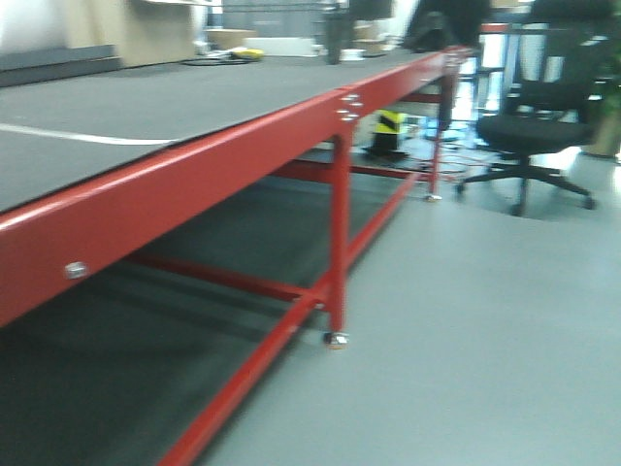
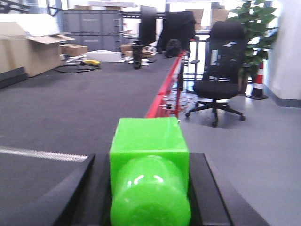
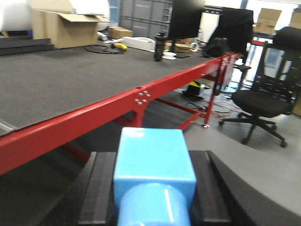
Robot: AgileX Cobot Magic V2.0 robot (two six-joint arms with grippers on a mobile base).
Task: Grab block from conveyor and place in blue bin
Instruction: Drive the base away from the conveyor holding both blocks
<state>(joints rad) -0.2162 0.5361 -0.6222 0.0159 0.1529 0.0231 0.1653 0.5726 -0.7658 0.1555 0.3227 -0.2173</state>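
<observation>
Here the left gripper (image 2: 149, 160) is clamped on a green block (image 2: 148, 136), with black fingers (image 2: 77, 193) pressed to both its sides. It holds the block up at the edge of the conveyor (image 2: 70, 103), in line with the red frame (image 2: 162, 96). The right gripper (image 3: 154, 160) grips a blue block (image 3: 151, 146) the same way, on the outer side of the frame (its bolted side face shows in the right wrist view). A white line (image 1: 78, 134) crosses the dark belt. A cardboard box (image 3: 61, 26) sits at the far end, and an office chair (image 1: 529, 126) stands on the floor beside the conveyor.
</observation>
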